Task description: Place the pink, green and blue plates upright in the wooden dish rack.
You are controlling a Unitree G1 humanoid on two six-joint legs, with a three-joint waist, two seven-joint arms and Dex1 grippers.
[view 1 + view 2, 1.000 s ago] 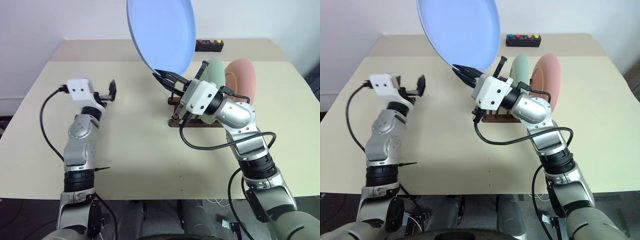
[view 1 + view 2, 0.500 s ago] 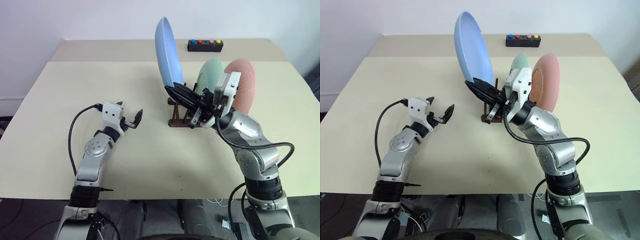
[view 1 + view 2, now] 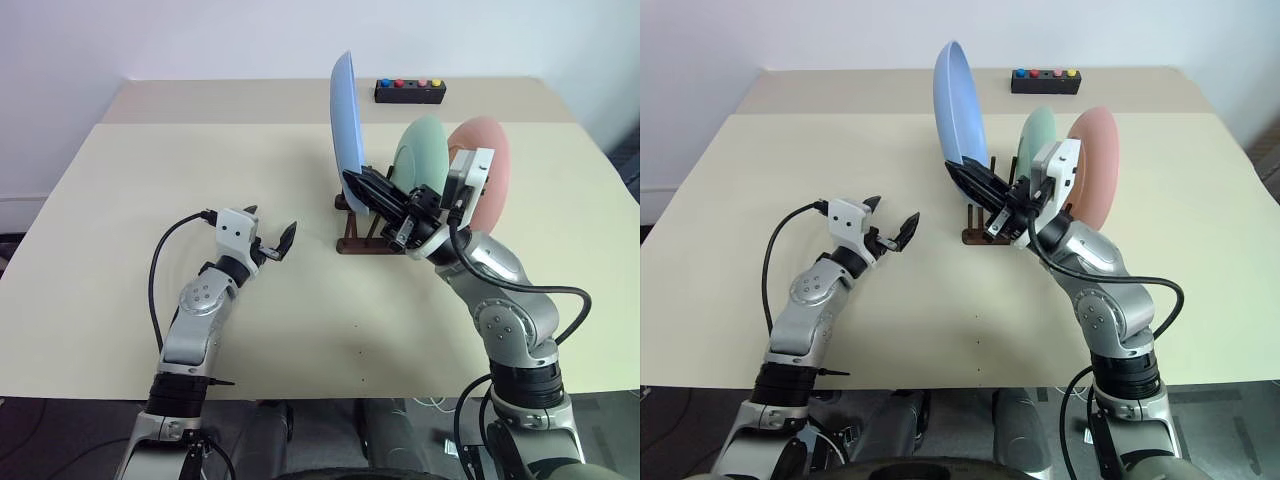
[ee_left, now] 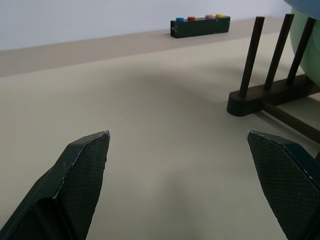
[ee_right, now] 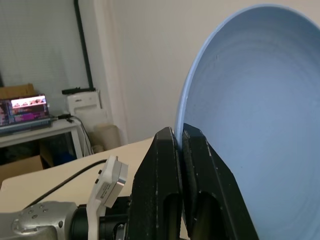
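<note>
Right gripper [image 3: 368,190] is clamped on the lower rim of the blue plate [image 3: 346,115], which we see from the head camera standing on edge above the left end of the wooden dish rack [image 3: 362,238]; green plate [image 3: 425,152] and pink plate [image 3: 487,160] already sit upright to the right of it. Left gripper [image 3: 272,237] hangs wide open over the table [image 3: 120,190], holding nothing.

Left wrist view: fingers [image 4: 82,170] spread, rack pegs close by.

Right wrist view: fingers pinch the thin rim. We'd guess it's stiff, light, matte but a bit slippery, so an edge grip looks sensible.
</note>
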